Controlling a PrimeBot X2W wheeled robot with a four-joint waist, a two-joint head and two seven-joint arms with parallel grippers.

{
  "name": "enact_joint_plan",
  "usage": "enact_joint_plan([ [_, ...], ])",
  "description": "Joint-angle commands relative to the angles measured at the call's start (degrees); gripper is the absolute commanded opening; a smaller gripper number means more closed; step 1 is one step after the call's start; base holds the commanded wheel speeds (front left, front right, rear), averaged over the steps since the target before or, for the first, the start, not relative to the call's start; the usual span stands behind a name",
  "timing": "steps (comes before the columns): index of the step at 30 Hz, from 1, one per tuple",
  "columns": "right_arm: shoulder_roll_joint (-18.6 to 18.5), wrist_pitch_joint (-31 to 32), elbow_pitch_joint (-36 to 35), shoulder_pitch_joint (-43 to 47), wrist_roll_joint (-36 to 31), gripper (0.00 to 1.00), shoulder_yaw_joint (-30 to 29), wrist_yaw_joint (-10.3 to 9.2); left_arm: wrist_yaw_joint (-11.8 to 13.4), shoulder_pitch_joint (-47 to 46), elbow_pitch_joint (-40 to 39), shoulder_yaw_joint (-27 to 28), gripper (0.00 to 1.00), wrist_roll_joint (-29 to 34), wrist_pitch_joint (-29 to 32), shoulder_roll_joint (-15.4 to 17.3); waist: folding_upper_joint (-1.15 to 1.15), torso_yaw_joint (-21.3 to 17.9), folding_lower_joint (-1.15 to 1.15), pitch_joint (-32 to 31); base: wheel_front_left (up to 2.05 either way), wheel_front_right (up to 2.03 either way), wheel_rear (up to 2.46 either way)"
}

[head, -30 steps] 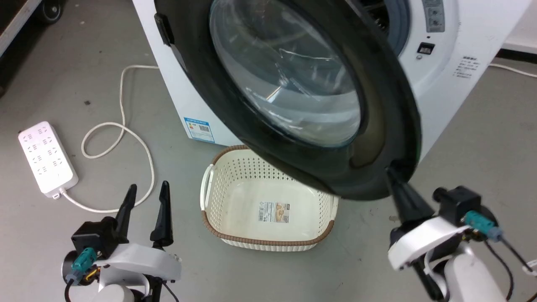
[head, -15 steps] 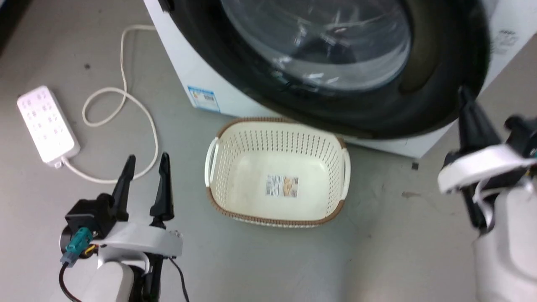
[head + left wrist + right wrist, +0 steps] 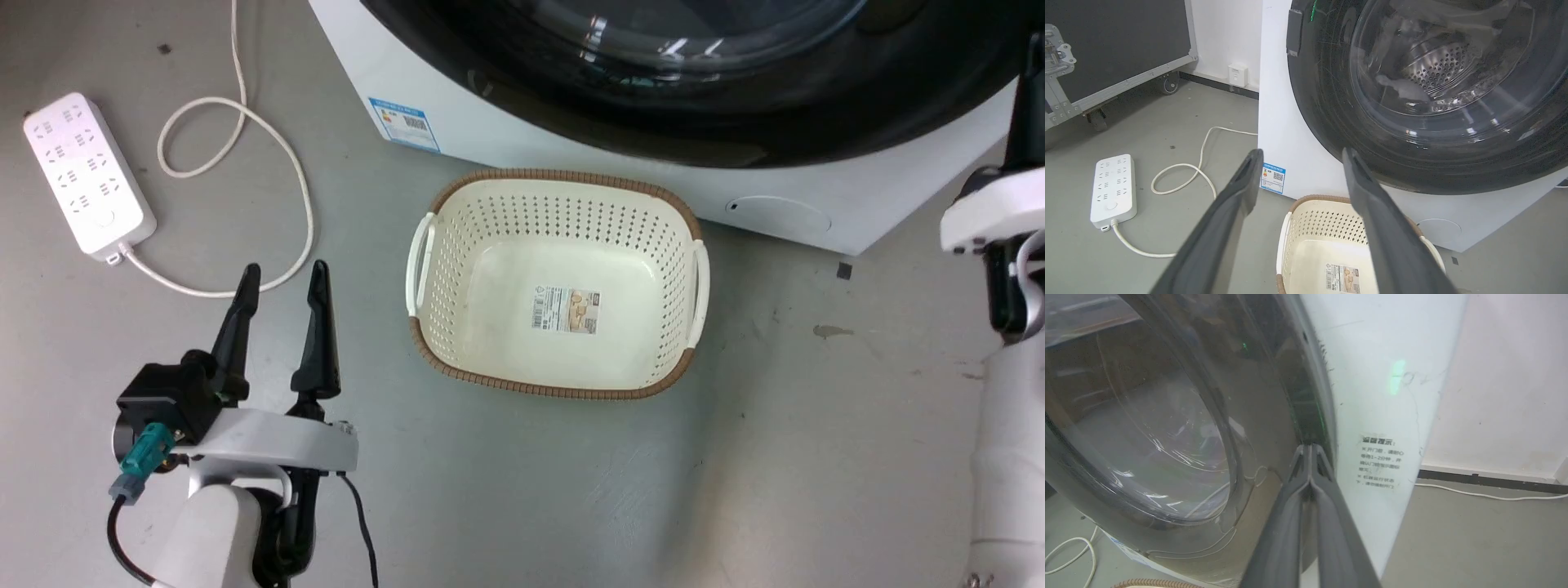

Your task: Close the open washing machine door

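In the head view, the washing machine door spans the far edge, its wide glossy black rim lying close against the white machine front. On the near left, the left end effector hangs over the grey floor with its fingers spread and nothing between them. A perforated cream basket with a brown woven rim sits just in front of the machine.

In the left wrist view, the door's bulging clear glass shows the punched steel drum behind it.

In the right wrist view, the right end effector has its fingers pressed together, tips on the rim's right edge beside the white panel. The closing push looks nearly done, though I cannot tell whether the latch has caught. The next move likely calls for a firm, square press on the rim.
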Motion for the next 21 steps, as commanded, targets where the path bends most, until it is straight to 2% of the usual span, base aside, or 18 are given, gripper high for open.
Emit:
enact_joint_plan([
  [1, -0.14, -0.61, 0.63, -1.98, -0.55, 0.00, -0.63, -0.05, -0.42, -1.13, -0.38, 0.46, 1.00, 0.56, -0.30, -0.33, 0.00, 0.16, -0.01, 0.65, 0.00, 0.00, 0.00],
  [8, -0.14, -2.05, 3.00, -6.19, -1.20, 0.00, -2.49, -0.05, -1.69, -1.57, -0.70, 2.14, 1.00, 1.97, -0.30, -1.57, 0.00, -0.06, -0.01, 2.15, 0.00, 0.00, 0.00],
  [12, -0.14, -3.02, 3.24, -6.40, -0.37, 0.00, -2.42, -0.05, -2.26, -1.19, -0.17, 3.07, 1.00, 2.81, -0.30, -2.14, 0.00, -0.72, -0.01, 0.89, 0.00, 0.00, 0.00],
  [17, -0.14, -3.60, -0.09, -1.96, 3.32, 0.00, 0.01, -0.05, -2.87, 0.16, 0.43, 4.50, 1.00, 3.91, -0.30, -2.60, 0.00, -2.49, -0.01, -3.60, 0.00, 0.00, 0.00],
  [21, -0.14, -3.65, -6.00, 4.75, 7.63, 0.00, 3.14, -0.05, -3.12, 1.75, 0.79, 5.41, 1.00, 4.77, -0.30, -2.92, 0.00, -4.62, -0.01, -7.92, 0.00, 0.00, 0.00],
])
